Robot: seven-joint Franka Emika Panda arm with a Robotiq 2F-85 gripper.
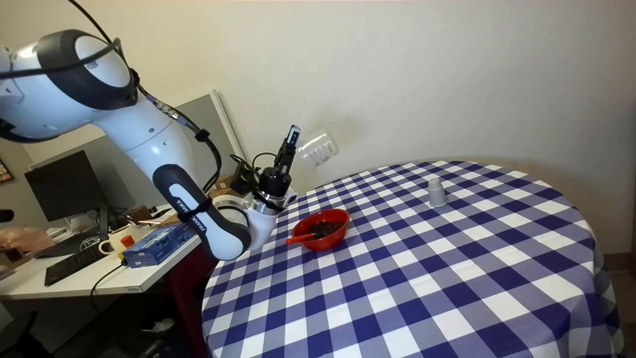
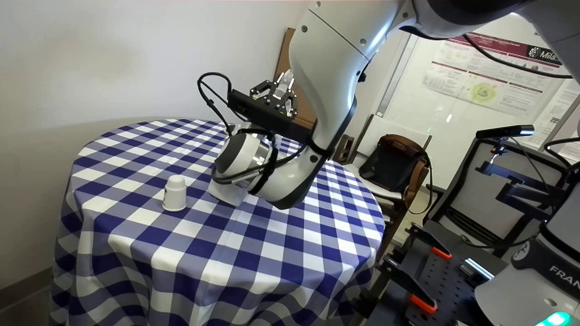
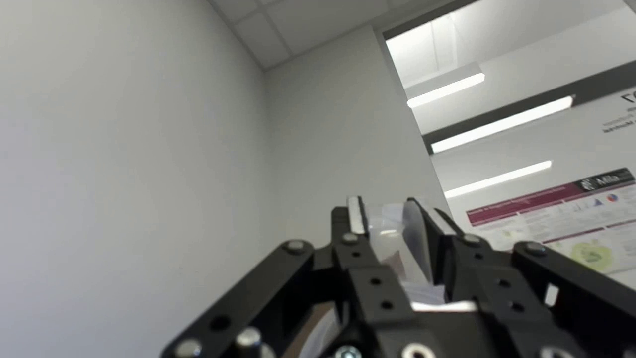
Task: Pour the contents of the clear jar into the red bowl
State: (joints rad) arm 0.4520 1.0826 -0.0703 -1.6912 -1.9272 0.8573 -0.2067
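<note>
The gripper [image 3: 389,219] points upward. Its jaws stand close together, and clear, glossy material fills the narrow gap between them: it has hold of the clear jar [image 1: 320,149]. Its black fingers [image 3: 356,216] are angular, jointed links dotted with bright screw heads, each with a pale strip along its tip. Just which part of the jar they press on is hard to make out. The jar is short, wide and transparent, with printed marks on its smooth wall. It is tilted in mid-air, showing above the red bowl [image 1: 323,244] in an exterior view and well apart from it. The arm [image 1: 149,144] runs back from the gripper in smooth, rounded white shells with black bands.

The bowl is shallow, round and glossy, with dark, lumpy pieces [image 1: 325,227] inside. A slim red handle [image 1: 299,238] lies across its rim, its inner end lost among them. It stands on a tablecloth [image 1: 447,278] of blue, lilac and white checks, which falls in soft folds at the edge. In both exterior views a pale cup-like piece [image 2: 175,194], stepped and matte, stands narrow end up on the cloth, well apart from the bowl.

Farther out, a white desk [image 1: 129,278] bears a flat dark monitor [image 1: 64,184], a cream mug [image 1: 120,239] and a blue box [image 1: 156,244].
</note>
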